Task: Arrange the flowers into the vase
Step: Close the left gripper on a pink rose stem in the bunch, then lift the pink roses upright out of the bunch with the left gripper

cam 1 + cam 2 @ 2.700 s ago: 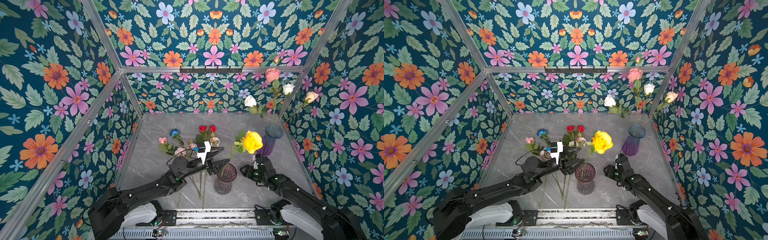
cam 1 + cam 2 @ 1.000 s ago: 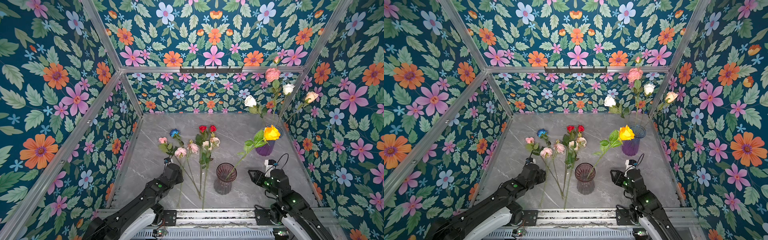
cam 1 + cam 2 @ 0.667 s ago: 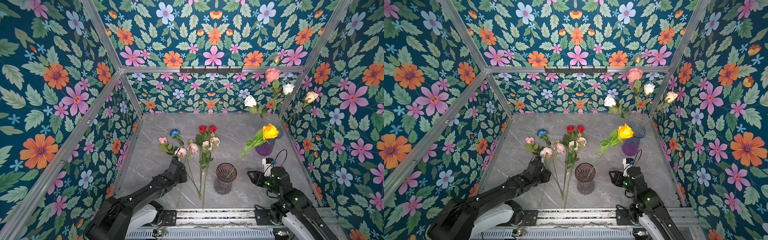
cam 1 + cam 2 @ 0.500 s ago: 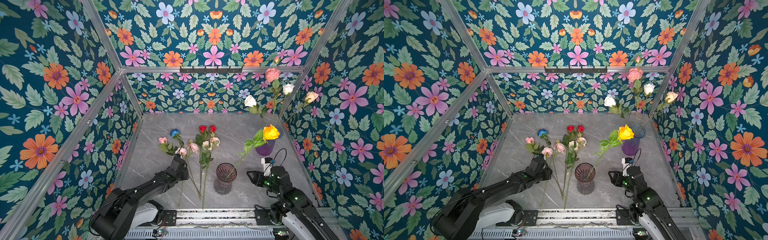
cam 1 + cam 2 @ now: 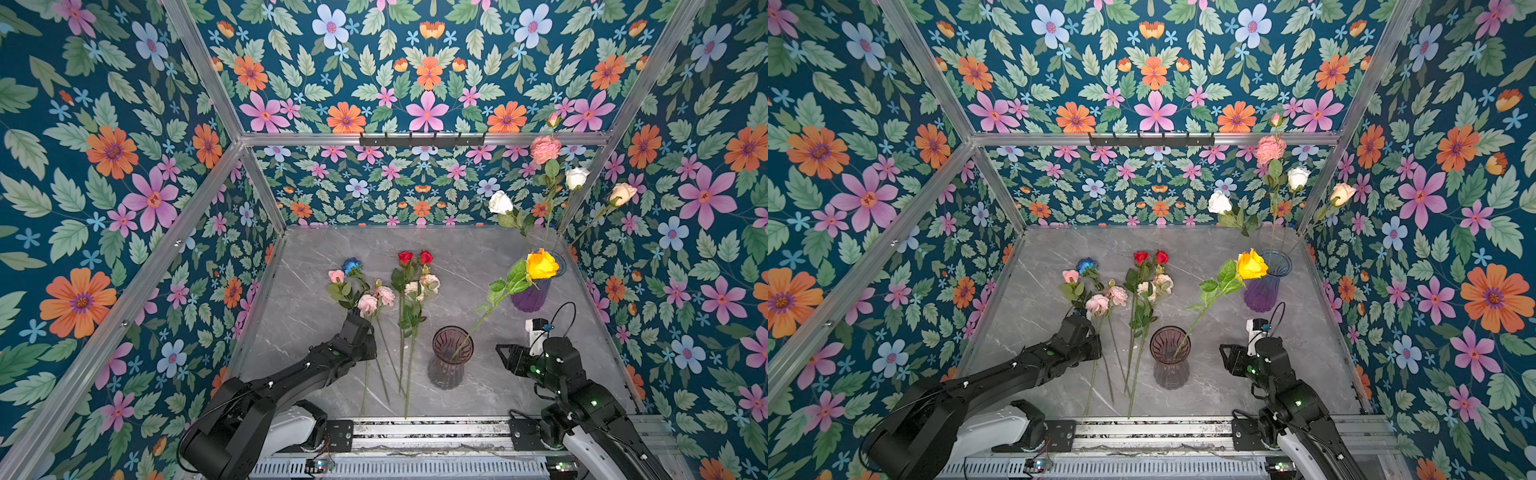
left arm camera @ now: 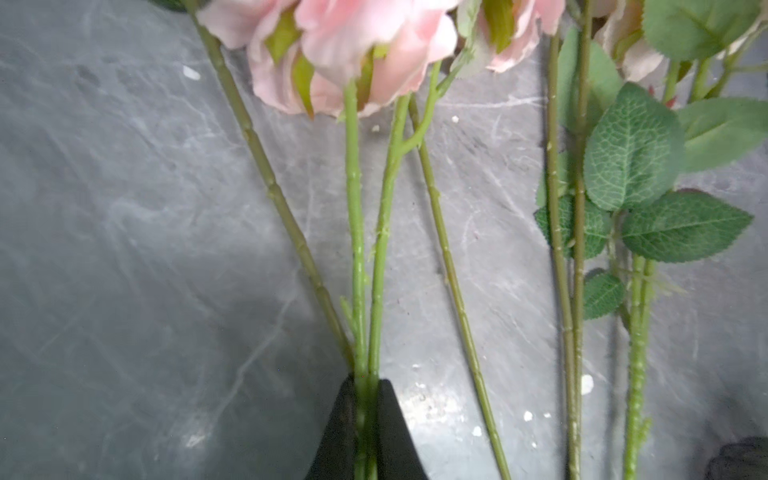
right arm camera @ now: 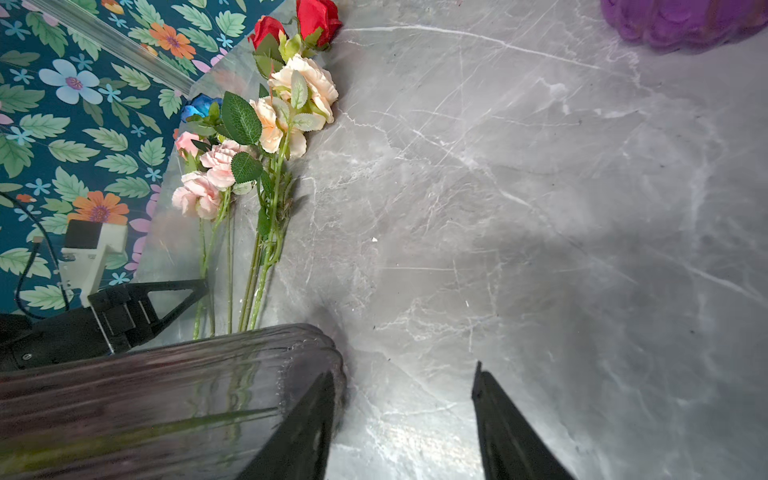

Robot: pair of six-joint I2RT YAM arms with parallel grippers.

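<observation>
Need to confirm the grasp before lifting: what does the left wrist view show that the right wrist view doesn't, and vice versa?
Only the left wrist view: green stems of the pink flowers pinched inside the shut left gripper. Only the right wrist view: the right gripper open beside the smoky vase, holding nothing; the purple vase; the red roses. Both: the pink flowers, loose stems beside them, the grey table.

Grey marble-pattern tabletop (image 5: 465, 257), bordered by walls of floral wallpaper (image 5: 104, 166). Aluminium frame bars (image 5: 291, 139) run along the wall joints. A black hook rail (image 5: 422, 140) is mounted on the rear horizontal bar.
</observation>
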